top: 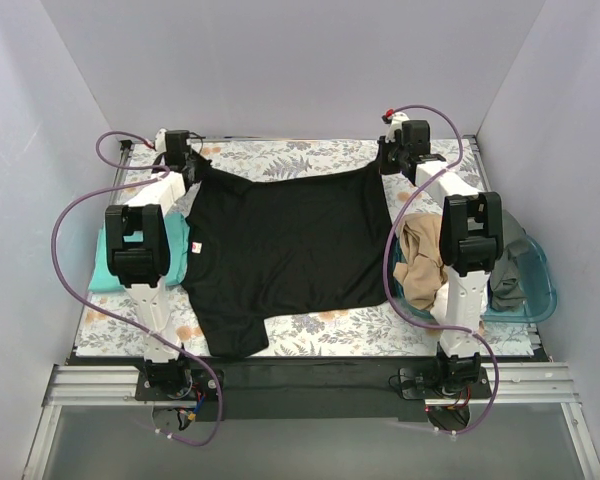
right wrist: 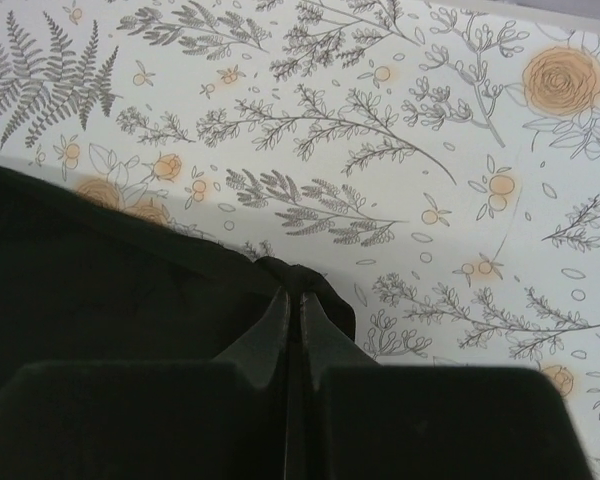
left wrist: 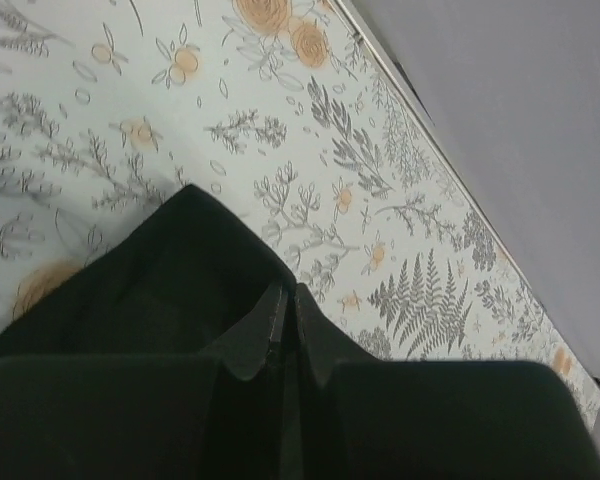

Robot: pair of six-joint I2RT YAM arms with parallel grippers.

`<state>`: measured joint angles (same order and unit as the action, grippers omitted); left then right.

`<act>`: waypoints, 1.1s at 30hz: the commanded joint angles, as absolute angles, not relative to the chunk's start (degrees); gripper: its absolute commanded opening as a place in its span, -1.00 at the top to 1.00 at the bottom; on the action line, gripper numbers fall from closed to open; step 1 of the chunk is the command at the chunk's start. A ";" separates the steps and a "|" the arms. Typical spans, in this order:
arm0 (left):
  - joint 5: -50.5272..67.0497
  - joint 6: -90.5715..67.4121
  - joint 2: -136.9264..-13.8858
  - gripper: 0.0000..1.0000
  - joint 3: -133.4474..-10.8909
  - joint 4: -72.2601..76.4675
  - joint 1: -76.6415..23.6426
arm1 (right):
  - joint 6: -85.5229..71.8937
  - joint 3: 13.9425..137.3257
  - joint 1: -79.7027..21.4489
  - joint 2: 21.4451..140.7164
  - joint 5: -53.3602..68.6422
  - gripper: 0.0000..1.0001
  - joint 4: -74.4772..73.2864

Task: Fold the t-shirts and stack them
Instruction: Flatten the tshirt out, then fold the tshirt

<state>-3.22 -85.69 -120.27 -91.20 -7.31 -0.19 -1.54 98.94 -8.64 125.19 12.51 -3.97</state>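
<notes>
Black t-shirt (top: pixel 290 245) lies spread at the middle of the flowered table (top: pixel 310 155) in the top view; the left gripper (top: pixel 190 165) pinches its corner at 11 o'clock, the right gripper (top: pixel 388 160) the corner at 1 o'clock. In the left wrist view the fingers (left wrist: pixel 260 335) are closed tight on its cloth. The right wrist view shows the same. I judge the shirt is still being spread out: next, both arms should pull this far edge straight, lay it down on the far side and let go.

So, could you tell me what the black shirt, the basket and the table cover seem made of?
Black shirt: soft matte cloth, likely cotton knit; it drapes and wrinkles. Basket: translucent teal plastic; clothes show through its wall. Table cover: smooth floral-printed sheet, cloth or vinyl, unclear.
</notes>
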 commanded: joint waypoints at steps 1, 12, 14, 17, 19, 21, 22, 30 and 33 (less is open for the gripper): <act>-10.26 -86.13 -108.75 1.00 -86.59 -11.15 -2.72 | -0.35 96.25 -8.53 119.19 14.06 0.97 -1.93; -20.38 -97.64 -90.71 1.00 -70.41 -21.26 -7.99 | -0.18 89.39 -8.44 111.27 12.04 0.97 -4.30; -21.88 -100.27 -89.04 1.00 -69.26 -24.60 -8.87 | -0.18 89.03 -8.35 110.57 11.95 0.97 -4.92; -22.41 -102.30 -86.23 1.00 -67.33 -27.68 -10.02 | 1.41 88.24 -8.26 109.87 12.04 0.97 -5.71; -23.20 -103.88 -84.03 1.00 -65.58 -29.87 -10.46 | 2.02 87.63 -8.26 109.51 12.22 0.97 -5.97; -23.55 -105.11 -82.27 1.00 -63.82 -30.41 -11.24 | 2.46 87.37 -8.26 109.07 11.69 0.97 -6.41; -23.82 -105.47 -80.79 1.00 -62.33 -30.76 -11.60 | 2.55 86.93 -8.26 108.81 11.69 0.97 -6.68; -24.69 -108.02 -75.06 1.00 -56.08 -32.95 -13.45 | 3.95 81.05 -8.35 104.60 11.95 0.97 -7.30; -23.82 -108.28 -74.01 1.00 -54.41 -33.66 -13.53 | 4.83 77.09 -8.26 102.22 11.95 0.97 -7.21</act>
<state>-21.89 -106.96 -76.53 -55.75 -31.77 -13.41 2.98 79.33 -8.64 106.24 11.99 -7.57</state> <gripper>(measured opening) 0.021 0.031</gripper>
